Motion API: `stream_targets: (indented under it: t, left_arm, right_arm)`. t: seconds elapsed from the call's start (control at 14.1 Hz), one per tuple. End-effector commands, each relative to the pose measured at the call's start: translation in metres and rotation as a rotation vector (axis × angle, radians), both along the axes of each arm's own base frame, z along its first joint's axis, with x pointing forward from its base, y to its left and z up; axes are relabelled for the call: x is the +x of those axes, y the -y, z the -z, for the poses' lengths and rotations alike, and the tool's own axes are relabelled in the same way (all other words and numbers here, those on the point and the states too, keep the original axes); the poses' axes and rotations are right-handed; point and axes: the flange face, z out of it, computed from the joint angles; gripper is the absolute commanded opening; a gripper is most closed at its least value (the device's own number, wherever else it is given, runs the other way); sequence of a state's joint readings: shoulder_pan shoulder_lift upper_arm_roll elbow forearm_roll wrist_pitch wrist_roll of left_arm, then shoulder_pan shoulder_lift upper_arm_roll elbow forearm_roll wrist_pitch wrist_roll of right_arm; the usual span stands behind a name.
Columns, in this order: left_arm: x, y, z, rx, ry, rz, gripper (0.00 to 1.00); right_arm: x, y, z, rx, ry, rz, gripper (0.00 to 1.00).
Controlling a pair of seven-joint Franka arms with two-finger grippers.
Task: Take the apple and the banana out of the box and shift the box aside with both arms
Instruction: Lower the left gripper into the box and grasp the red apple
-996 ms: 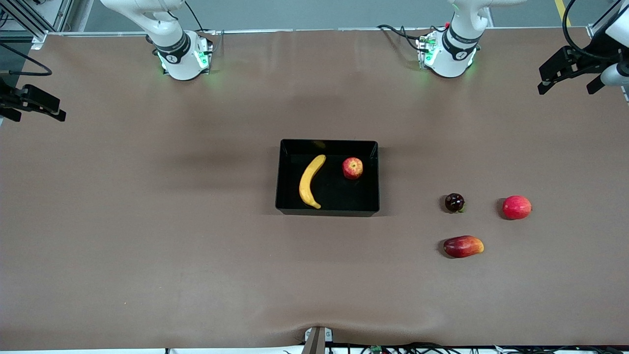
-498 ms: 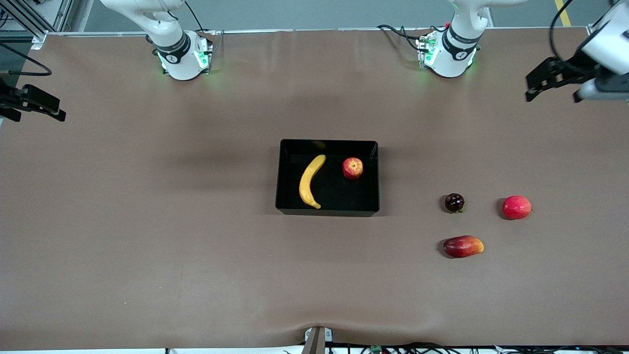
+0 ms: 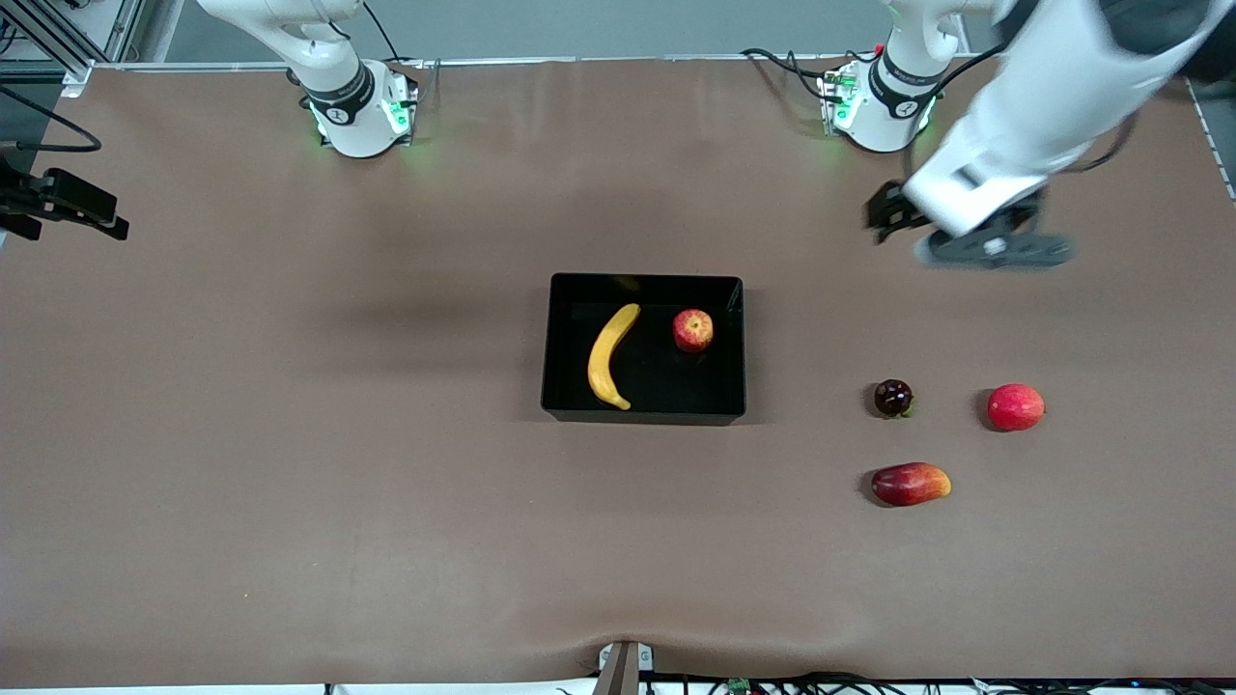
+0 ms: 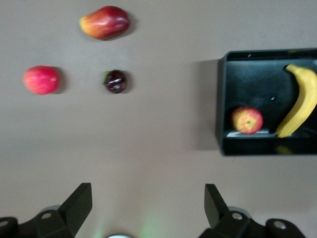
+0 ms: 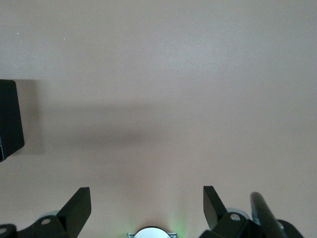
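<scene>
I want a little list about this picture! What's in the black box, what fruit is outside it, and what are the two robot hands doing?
box: black box in the middle of the table
in the box: banana and apple, lying apart
outside, toward the left arm's end: dark purple fruit, round red fruit, red-orange mango-like fruit nearest the front camera
left gripper: open, empty, over bare table
right gripper: open, empty, waiting at the table's edge
</scene>
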State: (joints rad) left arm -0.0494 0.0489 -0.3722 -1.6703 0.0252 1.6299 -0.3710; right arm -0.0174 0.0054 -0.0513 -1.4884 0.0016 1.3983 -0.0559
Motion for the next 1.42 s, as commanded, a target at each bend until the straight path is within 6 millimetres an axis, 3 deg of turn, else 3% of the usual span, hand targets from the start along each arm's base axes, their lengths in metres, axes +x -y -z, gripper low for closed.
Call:
stream_targets:
  t: [0.0,0.21,0.43,0.71,1.0,1.35]
  left_arm:
    - [-0.016,0.043,0.057,0.002,0.056,-0.079,1.00]
    - [-0.018,0.089,0.114,-0.038,0.040,-0.191,1.00]
    - [-0.023,0.137,0.177,0.037,0.069,-0.316,1.00]
    - [-0.030,0.189,0.251,0.027,0.058,-0.487,1.00]
    - [-0.035,0.205,0.293,0.061,0.077,-0.514,1.00]
    - [-0.039,0.209,0.323,0.054,0.049,-0.511,1.00]
  right_arm:
    - [0.000,0.001,0.001,0.016,-0.003,0.010,1.00]
    - [0.001,0.004,0.001,0.016,-0.003,0.015,1.00]
    - [0.001,0.004,0.001,0.016,-0.002,0.015,1.00]
    - [0.001,0.004,0.001,0.016,0.000,0.015,1.00]
    - [0.001,-0.002,0.001,0.016,-0.003,0.004,1.00]
    - [0.001,0.002,0.001,0.017,-0.005,0.009,1.00]
